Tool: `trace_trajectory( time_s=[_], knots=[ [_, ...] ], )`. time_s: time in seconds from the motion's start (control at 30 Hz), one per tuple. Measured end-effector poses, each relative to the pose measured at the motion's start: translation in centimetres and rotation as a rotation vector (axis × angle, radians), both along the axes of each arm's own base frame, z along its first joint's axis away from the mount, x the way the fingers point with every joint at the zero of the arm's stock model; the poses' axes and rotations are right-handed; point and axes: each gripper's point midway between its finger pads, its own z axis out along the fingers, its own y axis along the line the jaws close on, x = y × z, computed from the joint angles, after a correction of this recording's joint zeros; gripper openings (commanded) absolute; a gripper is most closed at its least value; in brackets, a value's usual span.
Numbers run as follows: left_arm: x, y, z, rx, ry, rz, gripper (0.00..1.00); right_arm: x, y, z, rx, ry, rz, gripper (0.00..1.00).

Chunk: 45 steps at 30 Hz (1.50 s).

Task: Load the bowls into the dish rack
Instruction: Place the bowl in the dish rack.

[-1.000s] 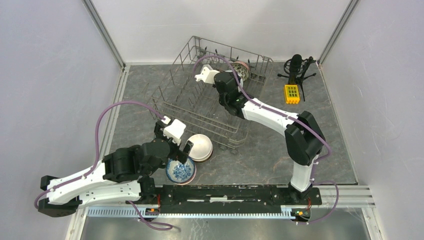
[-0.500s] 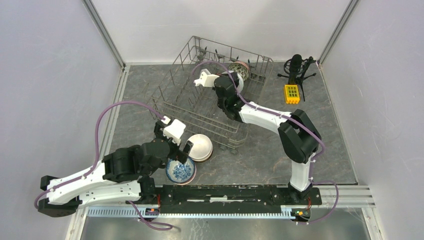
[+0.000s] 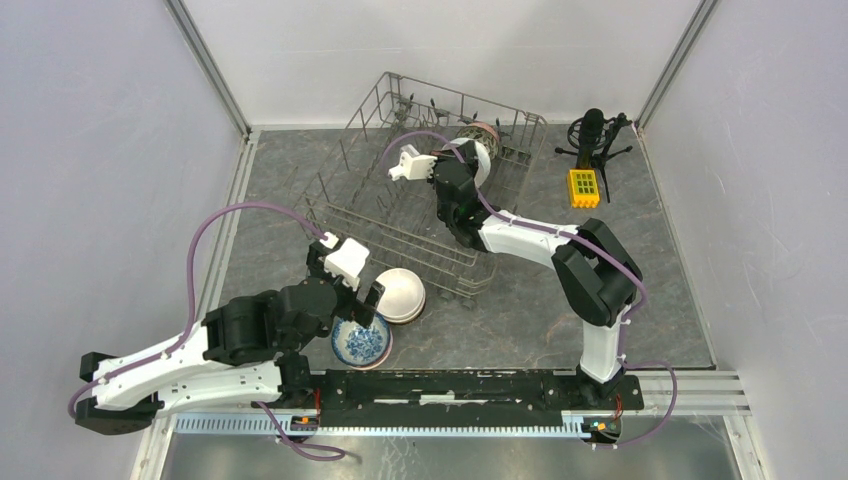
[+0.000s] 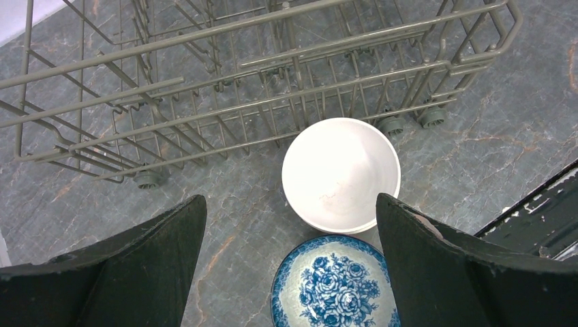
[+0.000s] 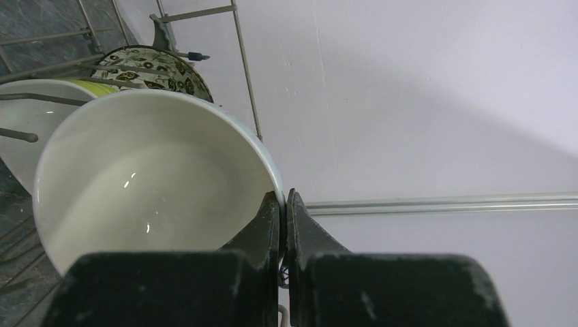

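The right tool (image 5: 283, 201) pinches only the rim of the white bowl (image 5: 150, 184), so a dish rack (image 3: 400, 215) tine could knock it loose.

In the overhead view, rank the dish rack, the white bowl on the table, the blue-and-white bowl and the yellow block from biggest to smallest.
1. dish rack, by far the largest.
2. white bowl and blue-and-white bowl: about alike, so no ranking between them.
3. yellow block, smallest.

Wire rack (image 3: 380, 215): speckled bowl (image 3: 484, 140) on edge in far corner, cream bowl (image 5: 150, 184) tilted beside it; white bowl (image 4: 341, 174) and blue-floral bowl (image 4: 334, 283) touching, outside near side
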Motion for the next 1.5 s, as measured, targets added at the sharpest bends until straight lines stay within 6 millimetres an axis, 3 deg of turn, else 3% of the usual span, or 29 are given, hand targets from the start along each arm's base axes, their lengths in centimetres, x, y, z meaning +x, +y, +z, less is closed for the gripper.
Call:
trace_trajectory(
  time_s=[0.4,1.5],
  knots=[
    [0.0,0.1,0.1,-0.006,-0.002,0.0,1.0,0.2,1.6,-1.1,-0.051,0.053,0.101,0.0],
    [-0.1,0.2,0.4,-0.024,-0.006,-0.004,1.0,0.9,3.1,-0.9,-0.3,0.06,0.163,0.0]
  ],
)
